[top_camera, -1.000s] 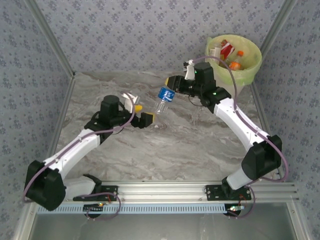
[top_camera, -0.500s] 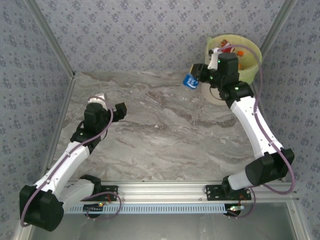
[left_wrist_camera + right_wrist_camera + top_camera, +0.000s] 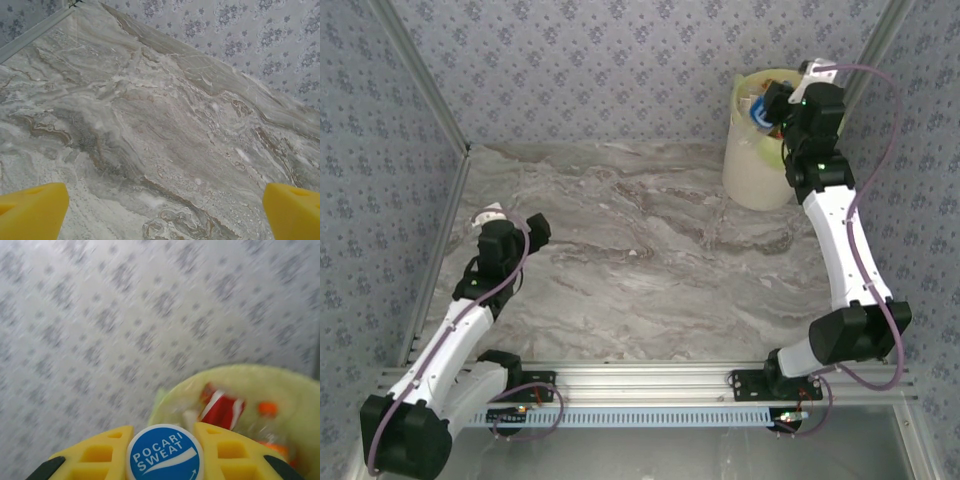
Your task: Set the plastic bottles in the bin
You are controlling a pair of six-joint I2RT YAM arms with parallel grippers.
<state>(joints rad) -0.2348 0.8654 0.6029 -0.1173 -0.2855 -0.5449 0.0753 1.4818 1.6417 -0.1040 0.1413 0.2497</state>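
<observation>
Two arms, white link shells, black joint housings: left arm, right arm. Mauve cable along each. Black base brackets. Left pincer fingers plain yellow; right pincer fingers yellow with rectangular cut-outs.

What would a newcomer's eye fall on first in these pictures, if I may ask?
At the far right corner, the right gripper holds a Pocari Sweat bottle with a blue cap above the white bin. Inside the bin lie a red-labelled bottle and an orange-capped bottle. On the left, the left gripper hangs wide open over the marble table.
</observation>
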